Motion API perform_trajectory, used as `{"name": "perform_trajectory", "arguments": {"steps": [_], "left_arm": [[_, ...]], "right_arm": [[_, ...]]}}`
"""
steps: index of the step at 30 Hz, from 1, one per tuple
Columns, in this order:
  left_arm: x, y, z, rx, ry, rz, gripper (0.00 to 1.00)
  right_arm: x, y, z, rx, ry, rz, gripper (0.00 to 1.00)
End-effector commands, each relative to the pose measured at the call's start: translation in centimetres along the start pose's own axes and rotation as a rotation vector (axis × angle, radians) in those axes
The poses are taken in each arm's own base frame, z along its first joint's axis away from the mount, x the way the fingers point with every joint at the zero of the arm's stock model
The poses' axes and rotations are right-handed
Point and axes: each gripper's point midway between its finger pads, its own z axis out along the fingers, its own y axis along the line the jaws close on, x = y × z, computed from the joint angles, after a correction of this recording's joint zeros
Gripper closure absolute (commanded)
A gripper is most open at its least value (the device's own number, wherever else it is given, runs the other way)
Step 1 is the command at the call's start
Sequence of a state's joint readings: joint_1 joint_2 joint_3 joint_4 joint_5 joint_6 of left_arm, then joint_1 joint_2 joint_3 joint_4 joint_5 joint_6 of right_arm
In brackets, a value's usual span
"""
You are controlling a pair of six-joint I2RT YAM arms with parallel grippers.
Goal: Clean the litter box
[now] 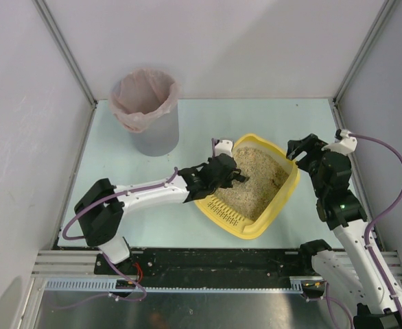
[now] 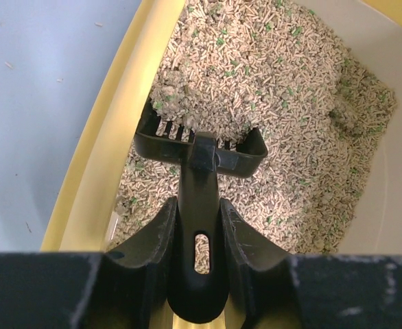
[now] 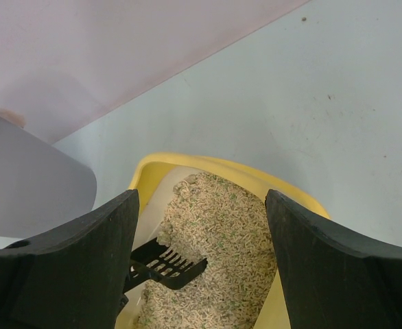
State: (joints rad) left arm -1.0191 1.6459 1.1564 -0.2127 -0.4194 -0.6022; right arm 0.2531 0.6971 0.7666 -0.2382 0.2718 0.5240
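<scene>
From my seat I see the pale table (image 1: 112,161) first, and on it the yellow litter box (image 1: 254,229) set cornerwise in the middle, between the two arms, with its slotted grille edge turned toward the bases. The beige litter (image 2: 276,89) fills most of the box, and a bare white strip of the inner wall shows along one side in the left wrist view. Up the table to the left, well apart from the box, stands the grey bin (image 1: 149,130) with its pink liner. My left arm reaches in from the left over the box's near left rim, and the left gripper (image 2: 199,236) has its fingers partly drawn in and clamped on the handle of a black scoop (image 2: 201,147). The scoop's slotted head lies in the litter just beside the yellow wall, with pellets piled against its front. My right gripper (image 3: 201,202) sits at the box's right far corner, fingers spread wide with nothing between them; I cannot tell whether it touches the rim
</scene>
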Motion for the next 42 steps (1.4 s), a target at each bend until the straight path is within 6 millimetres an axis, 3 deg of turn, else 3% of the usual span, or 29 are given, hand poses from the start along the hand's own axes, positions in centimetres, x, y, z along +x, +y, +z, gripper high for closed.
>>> {"name": "perform_trajectory", "arguments": {"steps": [1, 14, 19, 24, 31, 42], "left_arm": [[2.9, 4.1, 1.9, -0.141, 0.032, 0.104, 1.0], [3.5, 3.8, 2.9, -0.062, -0.045, 0.149, 1.0], [3.9, 3.5, 2.2, 0.013, -0.082, 0.138, 1.0], [2.9, 2.6, 0.9, 0.092, -0.159, 0.143, 1.0], [4.1, 1.6, 0.7, 0.19, -0.189, 0.212, 1.0], [2.5, 1.1, -1.1, 0.278, -0.342, 0.275, 1.0]], "right_arm": [[-1.1, 0.8, 0.1, -0.028, -0.042, 0.025, 0.21], [-1.2, 0.8, 0.1, -0.028, -0.045, 0.026, 0.21], [-1.2, 0.8, 0.0, -0.028, -0.047, 0.027, 0.21], [-1.2, 0.8, 0.0, -0.029, -0.047, 0.027, 0.21], [-1.3, 0.9, -0.1, -0.034, -0.049, 0.031, 0.21], [-1.3, 0.9, -0.1, -0.033, -0.049, 0.029, 0.21]]}}
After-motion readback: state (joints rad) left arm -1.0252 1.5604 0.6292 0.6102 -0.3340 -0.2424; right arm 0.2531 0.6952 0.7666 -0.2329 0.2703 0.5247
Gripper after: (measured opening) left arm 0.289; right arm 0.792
